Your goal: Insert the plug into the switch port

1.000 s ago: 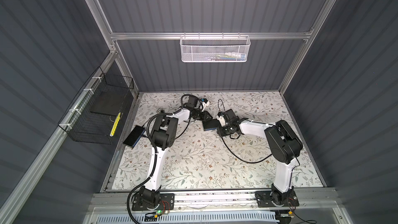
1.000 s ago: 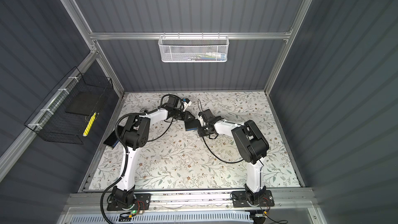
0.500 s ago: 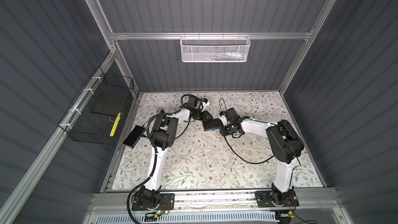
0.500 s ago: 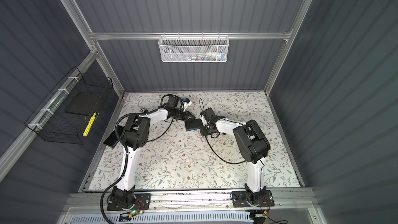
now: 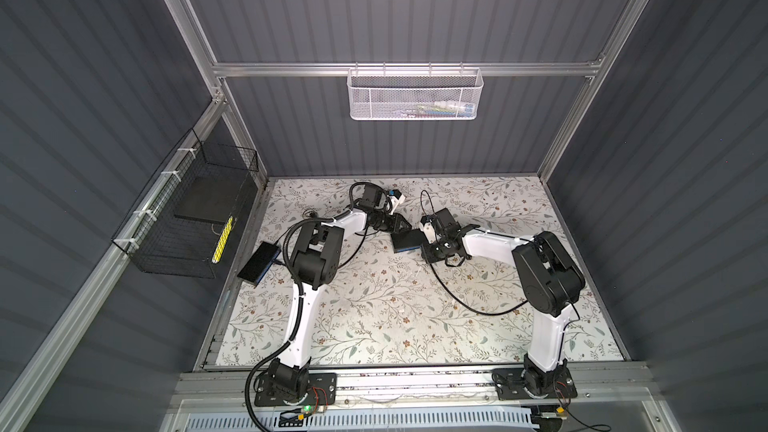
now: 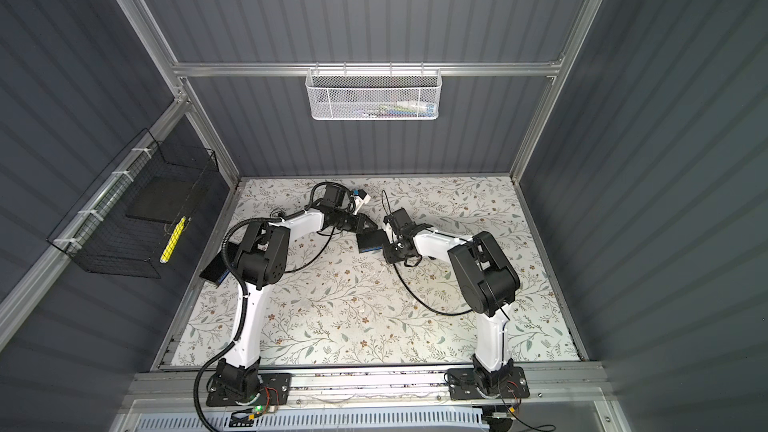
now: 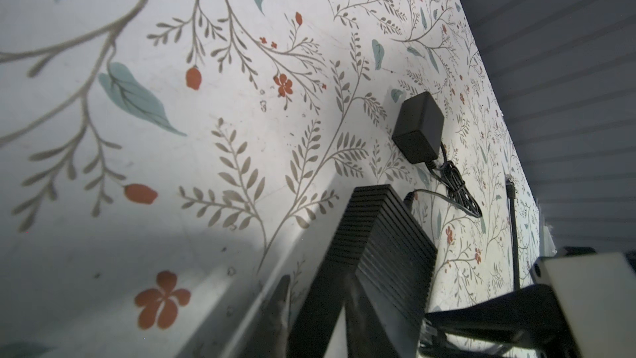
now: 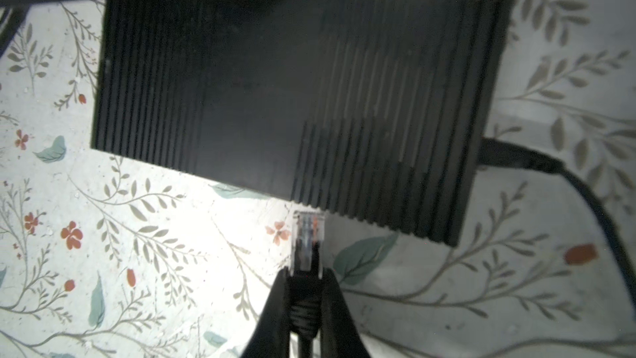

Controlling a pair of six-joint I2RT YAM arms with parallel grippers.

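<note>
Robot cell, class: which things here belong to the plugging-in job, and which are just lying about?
Job: plug, held in the right fingers; switch box.
Lying about: power adapter; second black box; white basket; wire basket.

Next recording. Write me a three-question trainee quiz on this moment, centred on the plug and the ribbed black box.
1. True or false: the clear plug on its black cable is fully seated in the flat, ribbed black switch box.
2. Which arm's jaws hold that plug? A) left B) right C) neither
3. Name the small black block lying on the floral table in the left wrist view.
Key: 1. False, its clear body shows outside the box edge. 2. B, the right gripper. 3. A power adapter.
</note>
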